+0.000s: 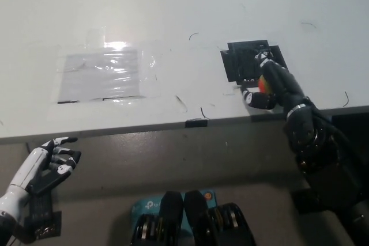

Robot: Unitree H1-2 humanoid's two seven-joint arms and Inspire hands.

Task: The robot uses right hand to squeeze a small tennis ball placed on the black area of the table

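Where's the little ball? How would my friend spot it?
Look at the white table, then its black patch near the right front edge. The black right robot hand is open there around the ball, the only bright orange-yellow bit showing between dark fingers.

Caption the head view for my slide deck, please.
Black right hand open around a small ball over the table's black patch; white left hand rests below.

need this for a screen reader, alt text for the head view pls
The black right robot hand is open around a small orange-and-yellow ball at the black patch on the white table. The white left robot hand rests below the table edge, lower left, fingers apart.
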